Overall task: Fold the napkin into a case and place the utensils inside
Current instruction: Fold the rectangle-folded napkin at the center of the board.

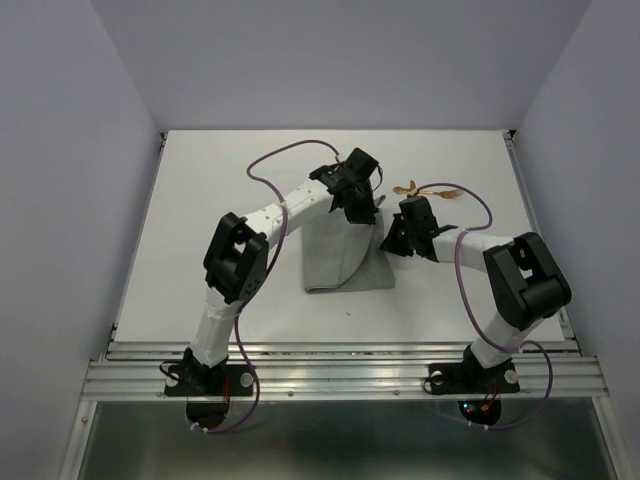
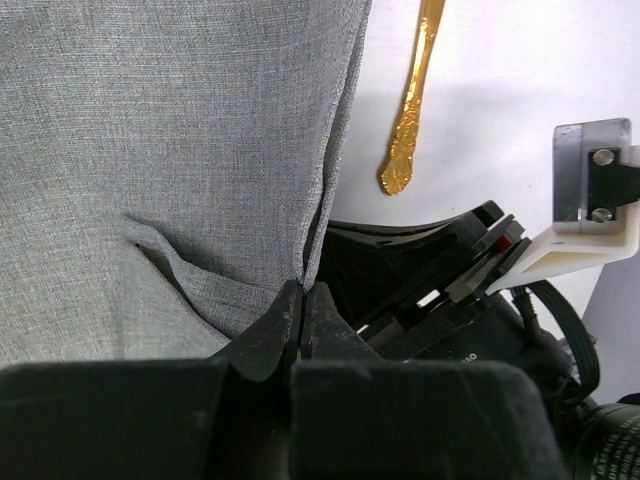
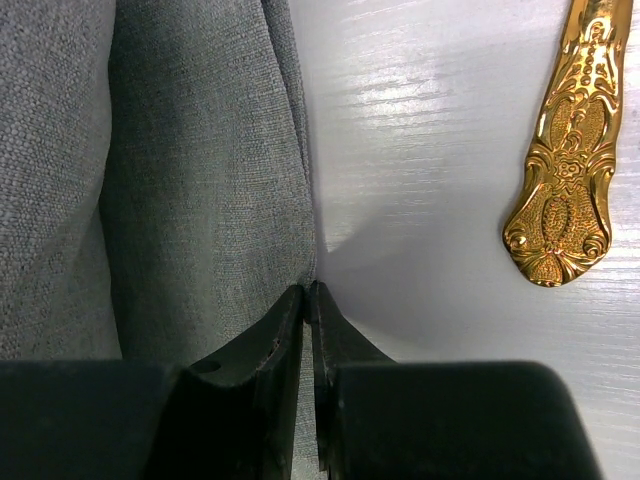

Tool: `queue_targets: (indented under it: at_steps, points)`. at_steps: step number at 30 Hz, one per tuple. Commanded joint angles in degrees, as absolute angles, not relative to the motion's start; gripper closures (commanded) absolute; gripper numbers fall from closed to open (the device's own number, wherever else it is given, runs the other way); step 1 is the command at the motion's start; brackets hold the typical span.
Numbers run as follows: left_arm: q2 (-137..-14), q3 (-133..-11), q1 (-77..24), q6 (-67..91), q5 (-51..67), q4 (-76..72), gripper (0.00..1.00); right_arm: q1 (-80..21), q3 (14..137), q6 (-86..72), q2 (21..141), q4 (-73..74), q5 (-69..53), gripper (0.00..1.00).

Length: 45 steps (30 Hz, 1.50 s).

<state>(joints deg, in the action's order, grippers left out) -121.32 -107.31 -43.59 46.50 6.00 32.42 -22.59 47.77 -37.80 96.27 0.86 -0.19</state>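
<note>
The grey napkin (image 1: 345, 262) lies partly folded in the middle of the table, and its right side is lifted. My left gripper (image 1: 360, 212) is shut on the cloth's upper right edge. In the left wrist view its jaws (image 2: 302, 292) pinch a fold of the napkin (image 2: 170, 150). My right gripper (image 1: 391, 240) is shut on the right edge just below. In the right wrist view the tips (image 3: 308, 292) clamp the napkin's (image 3: 200, 180) hem. The golden utensils (image 1: 405, 187) lie on the table behind the right gripper. A golden handle shows in each wrist view (image 2: 408, 135) (image 3: 562, 185).
The white table (image 1: 200, 200) is bounded by grey walls at the back and on both sides. A metal rail (image 1: 340, 365) runs along its near edge. Purple cables (image 1: 270, 160) loop over both arms. The right arm's black wrist (image 2: 450, 290) sits close beside my left gripper.
</note>
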Motion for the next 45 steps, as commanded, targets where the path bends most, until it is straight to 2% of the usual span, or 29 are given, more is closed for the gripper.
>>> queue_targets:
  at_steps: [1,27,28,31,32,35,39,45]
  points:
    - [-121.81,-110.92,-44.21,47.72,8.17,31.47,1.00,-23.03,46.06,-37.44,97.38,4.31,2.28,0.87]
    - [-124.63,-111.09,-44.91,50.45,6.41,29.18,0.99,-23.03,45.53,-37.44,96.50,4.57,2.55,0.85]
    - [-124.72,-111.01,-45.00,50.28,6.94,29.27,0.88,-23.03,45.70,-37.53,96.33,4.83,2.90,0.84]
    - [-123.58,-110.31,-45.00,49.05,7.03,29.01,0.70,-23.03,45.97,-36.83,94.49,6.68,5.70,0.80]
    - [-122.18,-109.87,-45.00,48.52,7.03,28.22,0.57,-23.03,46.23,-35.96,93.70,8.16,6.93,0.78]
    - [-119.19,-109.34,-45.00,46.41,6.51,28.04,0.37,-22.51,46.67,-33.50,90.45,11.06,11.33,0.72]
    - [-115.58,-109.34,-44.83,44.21,4.84,28.56,0.35,-20.22,47.55,-30.77,85.97,15.11,15.02,0.64]
    - [-109.08,-101.27,-42.10,42.98,4.57,26.20,0.44,-19.51,48.43,-29.44,78.59,19.33,14.33,0.62]
